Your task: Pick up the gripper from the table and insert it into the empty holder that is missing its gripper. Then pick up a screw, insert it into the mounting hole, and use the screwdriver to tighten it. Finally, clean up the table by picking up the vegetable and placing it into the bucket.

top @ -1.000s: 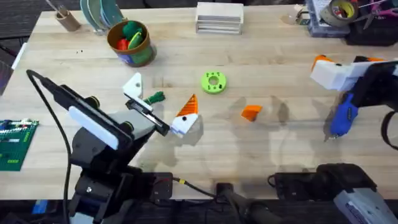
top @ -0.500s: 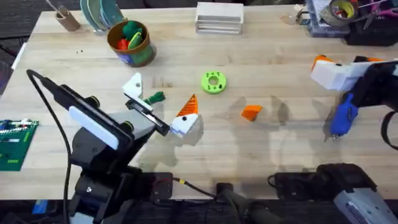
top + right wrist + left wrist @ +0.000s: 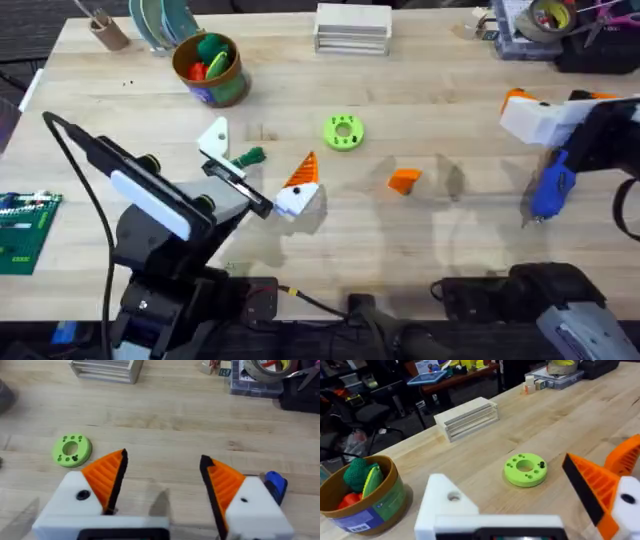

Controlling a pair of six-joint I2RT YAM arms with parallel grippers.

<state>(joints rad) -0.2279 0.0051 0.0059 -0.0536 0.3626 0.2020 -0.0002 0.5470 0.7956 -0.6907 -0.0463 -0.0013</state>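
Observation:
The loose orange gripper (image 3: 404, 180) lies on the table right of centre. My left gripper (image 3: 260, 150) is open; one finger is a bare white holder (image 3: 214, 133) (image 3: 447, 505), the other carries an orange pad (image 3: 301, 172) (image 3: 592, 485). The dark green vegetable (image 3: 248, 157) lies on the table between those fingers. The bucket (image 3: 210, 68) (image 3: 362, 492) stands at the back left with toy food inside. My right gripper (image 3: 553, 100) (image 3: 164, 457) hangs open at the right edge, both orange pads on. The blue screwdriver (image 3: 552, 185) (image 3: 274, 482) sits just below it.
A lime-green disc with holes (image 3: 343, 131) (image 3: 525, 469) (image 3: 71, 450) lies mid-table. A white slatted block (image 3: 352, 28) is at the back centre, a tape roll on a parts box (image 3: 540, 18) at back right, a brown cup (image 3: 105, 30) at back left, and a green circuit board (image 3: 25, 230) at left.

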